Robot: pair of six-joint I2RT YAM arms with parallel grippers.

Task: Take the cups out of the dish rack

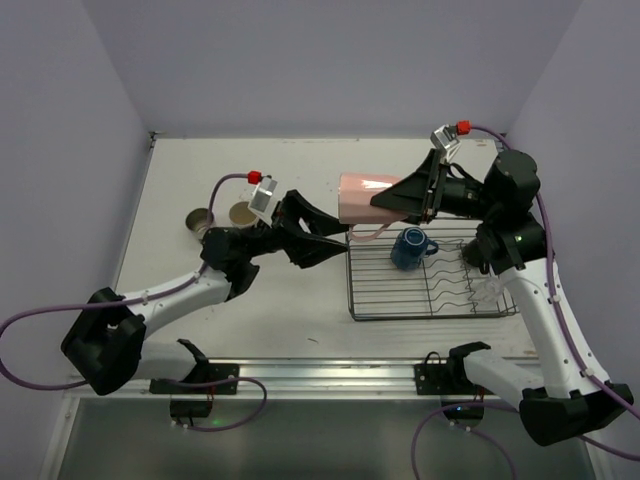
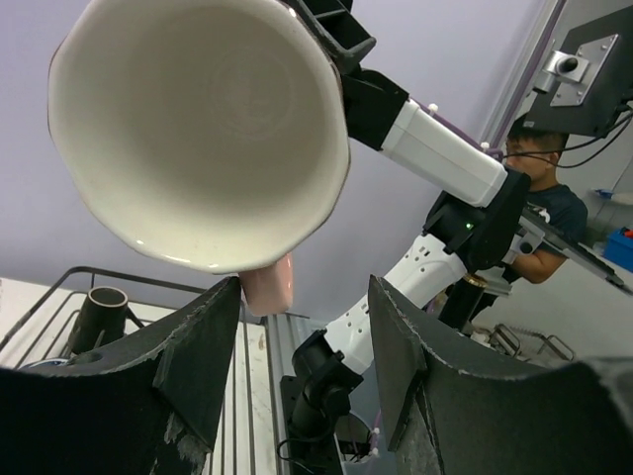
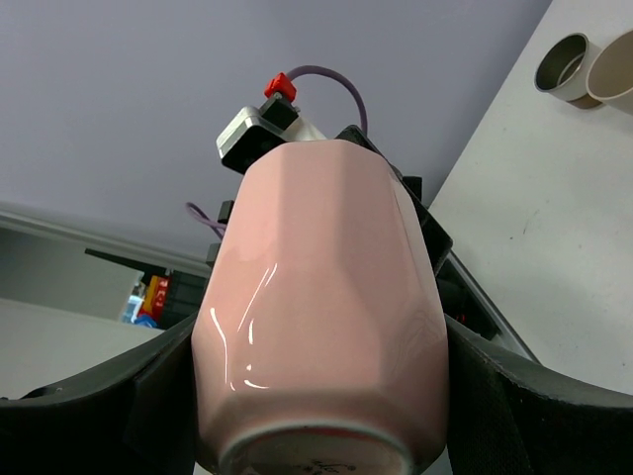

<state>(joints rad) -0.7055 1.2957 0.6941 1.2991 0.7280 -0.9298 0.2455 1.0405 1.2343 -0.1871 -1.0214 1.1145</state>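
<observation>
My right gripper (image 1: 392,197) is shut on the pink mug (image 1: 362,198) and holds it on its side, high above the left end of the dish rack (image 1: 400,300). In the right wrist view the mug (image 3: 321,317) fills the space between that gripper's (image 3: 316,396) fingers. My left gripper (image 1: 338,238) is open just under the mug's mouth. In the left wrist view the cream inside of the mug (image 2: 198,129) is above my left gripper (image 2: 307,327), with its pink handle (image 2: 269,282) at one fingertip. A blue mug (image 1: 410,247) stands in the rack.
A dark mug (image 1: 202,221) and a beige mug (image 1: 243,213) stand side by side on the table at the far left; both also show in the right wrist view, the dark mug (image 3: 562,61) and the beige mug (image 3: 613,69). The rack's wavy slots (image 1: 470,285) are at its right end.
</observation>
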